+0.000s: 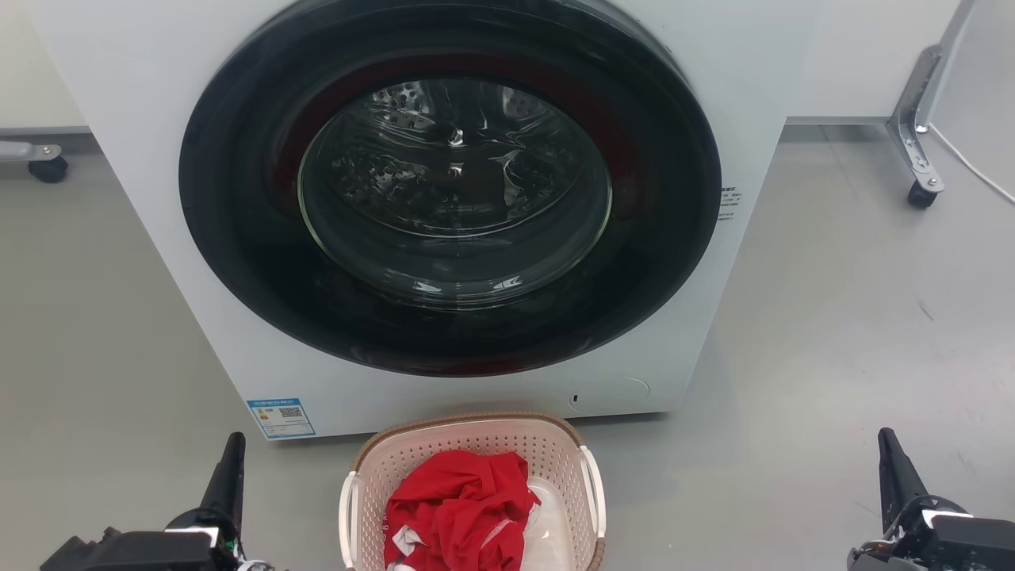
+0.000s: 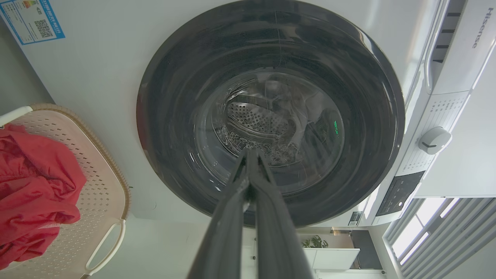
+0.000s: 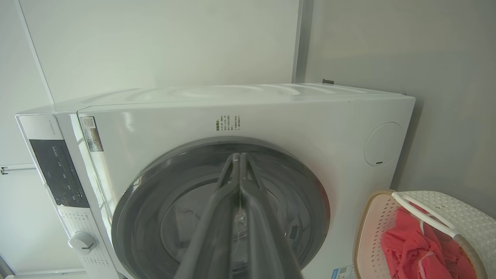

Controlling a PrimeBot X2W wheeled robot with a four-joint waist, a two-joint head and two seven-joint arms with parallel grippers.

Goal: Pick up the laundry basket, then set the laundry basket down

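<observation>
The laundry basket [image 1: 547, 452], pale pinkish-beige with perforated walls, a brown woven rim and white side handles, stands on the floor at the bottom centre of the head view, just before the washing machine [image 1: 119, 103]. Red clothing [image 1: 460, 500] lies inside it. My left gripper [image 1: 234, 452] is well to the basket's left, shut and empty. My right gripper [image 1: 888, 452] is far to its right, also shut and empty. The basket [image 2: 104, 186] shows at the left edge of the left wrist view and the basket [image 3: 368, 236] at the lower right of the right wrist view.
The washing machine's round dark door [image 1: 452, 182] is closed, right behind the basket. A wheeled metal frame leg [image 1: 916, 151] stands at the back right and a caster [image 1: 47, 166] at the back left. Grey floor [image 1: 833, 317] spreads on both sides.
</observation>
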